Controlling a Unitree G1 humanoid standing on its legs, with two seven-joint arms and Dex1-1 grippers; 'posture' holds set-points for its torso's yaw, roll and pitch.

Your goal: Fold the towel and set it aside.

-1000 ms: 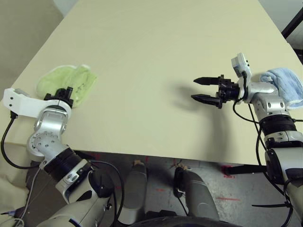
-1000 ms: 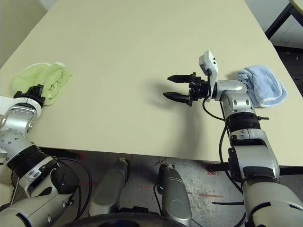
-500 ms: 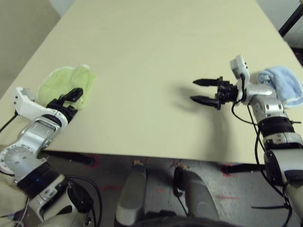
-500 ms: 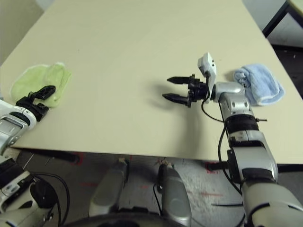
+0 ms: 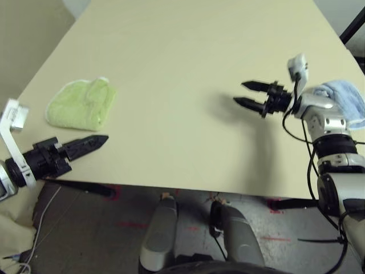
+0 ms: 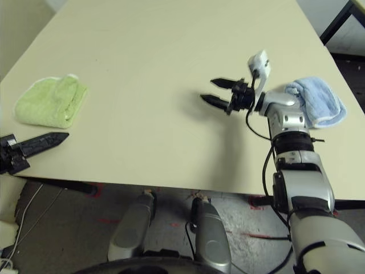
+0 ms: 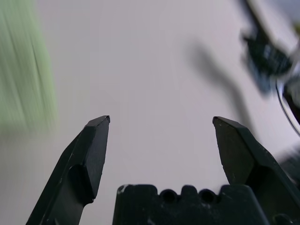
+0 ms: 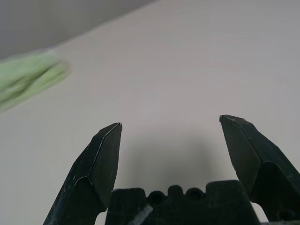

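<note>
Presently: left gripper (image 7: 161, 123) spread wide, both black fingers (image 7: 91, 154) apart with nothing between them. Positioned at the tabletop's (image 5: 182, 74) near edge by the near-left corner, fingers pointing toward the robot's right along that edge, at or just past the rim. Not touching the towel (image 5: 80, 104).

Towel: light green, folded into a compact bundle, white stitched edging visible along its far side. Resting flat close to the tabletop's left edge, near the near-left corner, just beyond the left gripper and apart from it. Blurred green patch at the side of the left wrist view, same cloth.

Right gripper (image 5: 246, 95) also spread wide, empty, held above the tabletop's right portion, fingers aimed toward the left edge; dark shadow cast on the surface beneath and beside it. Well apart from the green towel, which appears small and distant in the right wrist view (image 8: 29, 78).

Light blue rolled towel (image 5: 348, 103) lying at the tabletop's right edge, behind the right wrist.

No containers on the tabletop.
</note>
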